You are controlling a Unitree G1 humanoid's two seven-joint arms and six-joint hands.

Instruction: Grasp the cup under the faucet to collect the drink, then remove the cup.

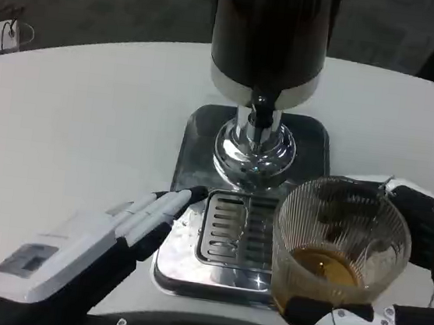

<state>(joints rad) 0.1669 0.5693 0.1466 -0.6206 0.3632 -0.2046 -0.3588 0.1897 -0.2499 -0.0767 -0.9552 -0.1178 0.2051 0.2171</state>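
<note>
Nearest you, your right hand point(389, 308) wraps the ribbed glass cup point(339, 247), fingers curled round its base and far side. The cup holds a shallow pool of amber drink and sits off to the right of the drip grate point(233, 227), no longer beneath the faucet point(262, 114). So I judge the collecting done and the removal under way; what is left is to carry the cup clear and set it down.

Your left hand point(106, 240) hovers above the table, fingers straight and pressed together, holding nothing, its tips over the left edge of the steel tray point(196, 140).

Beyond stands the dispenser point(269, 35) on its chrome pedestal point(253, 152). Keep the cup's rim away from that pedestal, which is close on its left.
</note>
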